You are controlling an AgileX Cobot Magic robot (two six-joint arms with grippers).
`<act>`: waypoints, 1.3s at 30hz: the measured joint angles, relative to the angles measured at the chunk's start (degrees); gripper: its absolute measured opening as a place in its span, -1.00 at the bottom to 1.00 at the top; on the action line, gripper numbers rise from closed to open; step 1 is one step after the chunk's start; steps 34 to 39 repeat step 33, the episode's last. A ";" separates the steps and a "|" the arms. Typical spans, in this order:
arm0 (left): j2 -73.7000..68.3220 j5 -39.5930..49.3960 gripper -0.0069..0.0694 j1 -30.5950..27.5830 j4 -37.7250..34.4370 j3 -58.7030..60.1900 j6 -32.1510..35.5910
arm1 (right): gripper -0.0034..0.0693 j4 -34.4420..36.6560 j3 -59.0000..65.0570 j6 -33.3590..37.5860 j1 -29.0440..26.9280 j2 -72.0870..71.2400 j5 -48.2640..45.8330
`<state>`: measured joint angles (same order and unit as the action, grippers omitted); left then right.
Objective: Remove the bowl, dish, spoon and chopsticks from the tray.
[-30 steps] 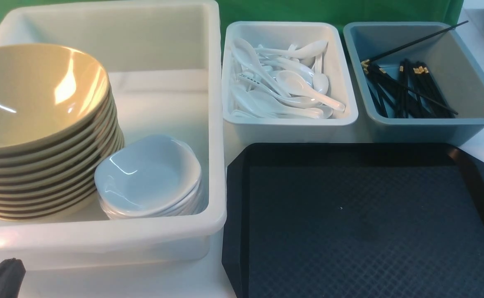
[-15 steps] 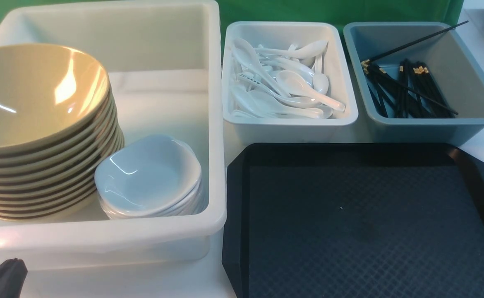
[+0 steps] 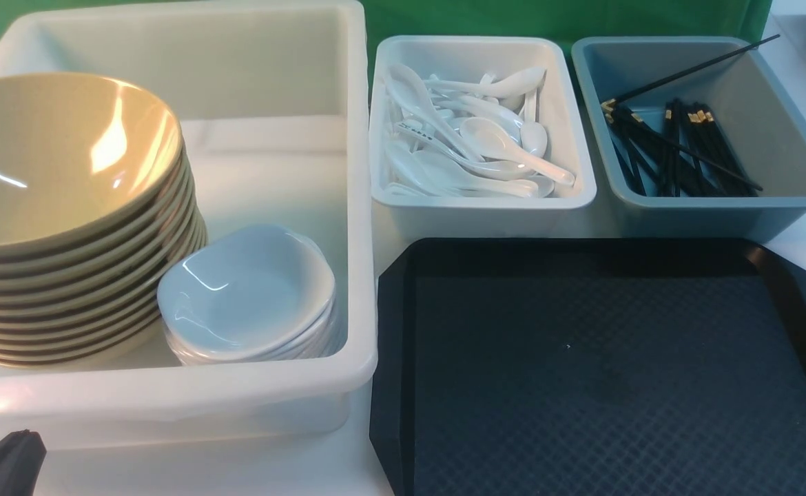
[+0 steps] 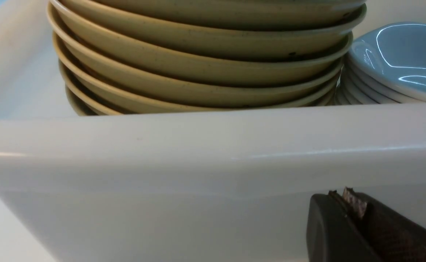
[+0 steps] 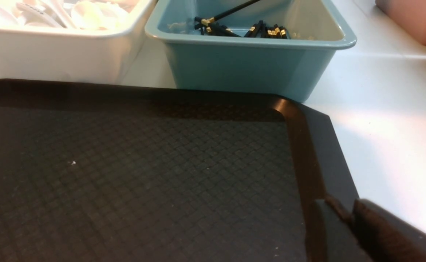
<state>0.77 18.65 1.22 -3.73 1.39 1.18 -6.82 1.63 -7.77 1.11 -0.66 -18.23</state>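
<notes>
Already bare, the tray (image 3: 603, 372); nothing lying either way from left gripper (image 4: 347, 203), pressed together, or right gripper (image 5: 346, 214), seemingly near-closed, empty.

The left gripper (image 4: 347, 203) is showing as two matte black fingers (image 4: 322, 225) with rounded tips, a strip of worn, pale, frayed padding lying along the seam between them. In the front view it is appearing as a dark wedge. The right gripper (image 5: 346, 214) is showing similar dark fingers (image 5: 380, 229), their inner faces looking brownish and finely textured.
</notes>
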 joint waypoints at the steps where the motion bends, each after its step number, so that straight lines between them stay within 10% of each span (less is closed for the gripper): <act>1: 0.00 0.00 -0.84 0.00 0.00 0.00 0.00 | -0.54 0.00 0.00 0.00 0.00 0.00 0.00; 39: 0.00 0.00 -0.84 0.00 0.00 0.00 0.00 | -0.46 0.00 0.00 0.00 0.00 0.00 0.00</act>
